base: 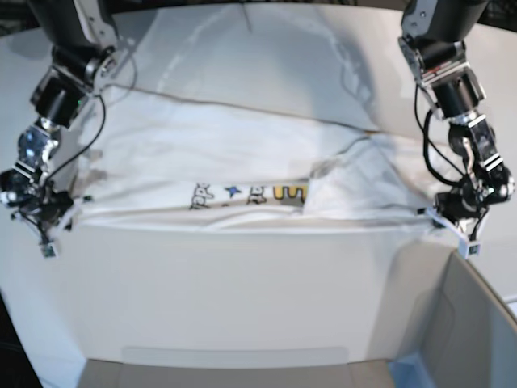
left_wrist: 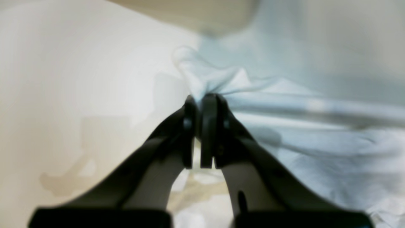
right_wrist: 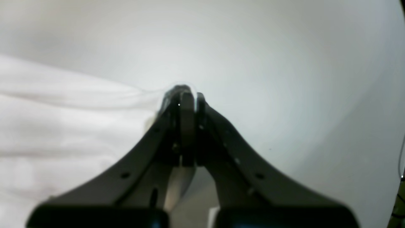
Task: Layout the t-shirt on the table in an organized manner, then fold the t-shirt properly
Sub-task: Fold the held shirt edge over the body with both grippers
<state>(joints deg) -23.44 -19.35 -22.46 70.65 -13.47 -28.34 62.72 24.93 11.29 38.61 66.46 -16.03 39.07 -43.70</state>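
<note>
A grey open-topped bin (base: 452,323) sits at the base view's lower right corner.

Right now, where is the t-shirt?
In the base view the t-shirt lies spread across the middle of the table, stretched between the right gripper at picture-left and the left gripper at picture-right.

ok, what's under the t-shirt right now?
The t-shirt lies on the white table, pinched at its corners by the left gripper and right gripper. Whatever is beneath the cloth is covered.
</note>
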